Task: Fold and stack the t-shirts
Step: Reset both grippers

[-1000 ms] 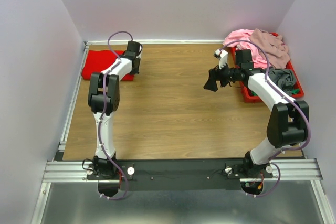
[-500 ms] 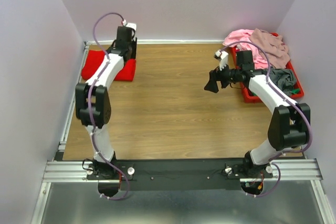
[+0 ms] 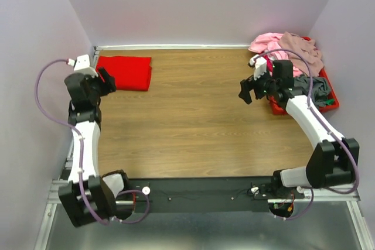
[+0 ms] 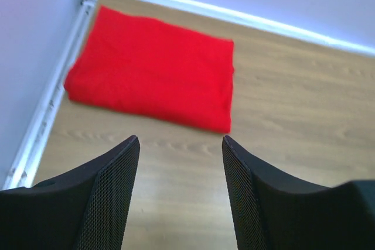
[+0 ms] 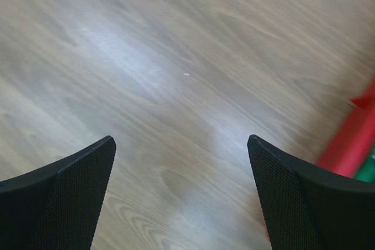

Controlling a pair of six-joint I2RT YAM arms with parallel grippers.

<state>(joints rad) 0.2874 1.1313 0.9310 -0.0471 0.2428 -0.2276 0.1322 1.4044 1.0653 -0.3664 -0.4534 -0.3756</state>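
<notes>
As seen from above, red shirt (image 3: 124, 72) lay folded at the table's (image 3: 193, 121) far-left corner; other shirts (image 3: 287, 51) were heaped on the tray (image 3: 331, 102), far right. Left wrist: left gripper (image 4: 179, 144) parted, empty, near red shirt. Right wrist: right gripper (image 5: 181, 141) spread wide, empty, above table.

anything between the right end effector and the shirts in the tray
Nothing visible. The right end effector is open over bare table beside the tray, and the shirts heap above its rim.
</notes>
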